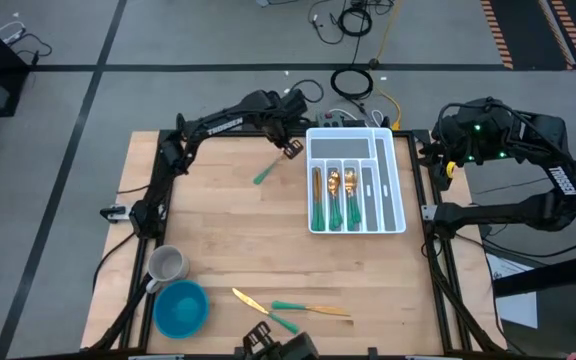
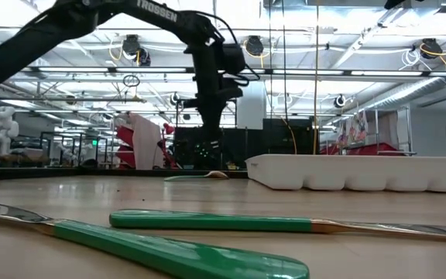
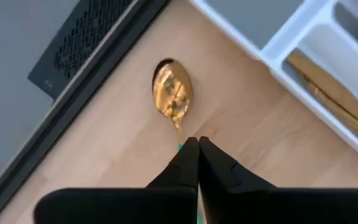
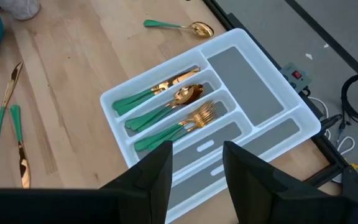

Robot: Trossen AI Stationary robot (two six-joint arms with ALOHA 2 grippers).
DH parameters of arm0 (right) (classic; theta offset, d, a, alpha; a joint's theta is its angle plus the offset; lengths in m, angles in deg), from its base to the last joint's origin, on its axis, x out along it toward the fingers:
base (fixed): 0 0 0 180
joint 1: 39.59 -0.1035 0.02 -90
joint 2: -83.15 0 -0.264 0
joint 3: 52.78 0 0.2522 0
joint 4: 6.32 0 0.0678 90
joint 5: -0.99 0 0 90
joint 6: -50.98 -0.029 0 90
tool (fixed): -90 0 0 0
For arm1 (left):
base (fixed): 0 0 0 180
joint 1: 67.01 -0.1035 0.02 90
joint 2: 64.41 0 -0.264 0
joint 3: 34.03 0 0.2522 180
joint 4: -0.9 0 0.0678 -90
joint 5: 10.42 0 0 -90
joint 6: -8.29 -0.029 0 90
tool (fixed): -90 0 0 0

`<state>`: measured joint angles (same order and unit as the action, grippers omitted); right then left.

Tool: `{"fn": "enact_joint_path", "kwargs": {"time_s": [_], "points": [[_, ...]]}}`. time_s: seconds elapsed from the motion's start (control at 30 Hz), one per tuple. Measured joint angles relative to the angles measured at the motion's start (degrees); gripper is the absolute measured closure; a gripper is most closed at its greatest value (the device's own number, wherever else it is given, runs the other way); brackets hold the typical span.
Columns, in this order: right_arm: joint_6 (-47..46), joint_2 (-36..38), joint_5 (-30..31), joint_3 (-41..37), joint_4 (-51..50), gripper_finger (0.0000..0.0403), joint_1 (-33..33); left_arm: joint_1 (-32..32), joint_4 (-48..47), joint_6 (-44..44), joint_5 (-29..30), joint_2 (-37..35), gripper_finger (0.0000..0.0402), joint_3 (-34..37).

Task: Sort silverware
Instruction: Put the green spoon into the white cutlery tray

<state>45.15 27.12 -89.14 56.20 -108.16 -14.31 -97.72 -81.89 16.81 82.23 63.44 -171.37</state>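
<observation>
A teal-handled spoon (image 1: 268,170) lies flat on the table just left of the white tray (image 1: 392,180); its gold bowl (image 3: 173,96) points toward the far edge. My left gripper (image 3: 197,144) is shut and stands over the spoon's neck. The tray's three left slots hold knives, spoons and forks (image 4: 166,109). Two more pieces (image 1: 288,308) lie near the table's near edge; they fill the low view's foreground. My right gripper (image 4: 197,168) is open and held high beyond the tray's right side. My left gripper's shut fingertips (image 3: 188,155) point down over the spoon's neck (image 3: 179,132), where gold meets green. Whether they touch it I cannot tell. The spoon lies flat on the wood.
A grey mug (image 1: 168,264) and a blue bowl (image 1: 181,307) stand at the near left corner. The tray's two right slots (image 4: 241,62) show grey bottoms. A black frame rail (image 3: 98,74) runs along the far edge close to the spoon. Bare wood spans the table's middle.
</observation>
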Motion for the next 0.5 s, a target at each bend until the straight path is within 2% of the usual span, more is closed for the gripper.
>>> {"fn": "enact_joint_path", "kwargs": {"time_s": [0.13,0.37,0.5], "points": [[-0.4,0.0,0.0,0.0,0.0,0.0260,0.0,-0.5,0.6,1.1,-1.2,1.7,0.0364,0.1],[-0.5,0.0,0.0,0.0,0.0,0.0240,0.0,-0.6,-0.5,1.3,-1.5,7.1,0.0263,0.1],[-0.5,0.0,0.0,0.0,0.0,0.0237,0.0,-0.8,-1.2,3.1,0.6,9.5,0.0230,0.2]]}}
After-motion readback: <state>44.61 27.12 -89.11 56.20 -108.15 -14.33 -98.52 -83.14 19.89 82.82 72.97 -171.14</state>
